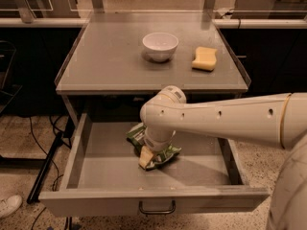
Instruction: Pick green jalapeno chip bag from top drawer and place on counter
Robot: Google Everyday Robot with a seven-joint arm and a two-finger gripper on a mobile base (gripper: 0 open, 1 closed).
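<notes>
The top drawer [96,201] is pulled open below the counter [110,56]. The green jalapeno chip bag [166,154] lies crumpled on the drawer floor near its middle. My white arm reaches in from the right and bends down into the drawer. My gripper [146,157] is right on the bag, closing around its middle, and the wrist hides most of the bag. Green edges show on both sides of the wrist.
A white bowl [160,46] and a yellow sponge [205,58] sit on the counter toward the back right. The drawer's dark loop handle [157,209] is at the front. Cables and a dark stand leg [45,166] lie on the floor at the left.
</notes>
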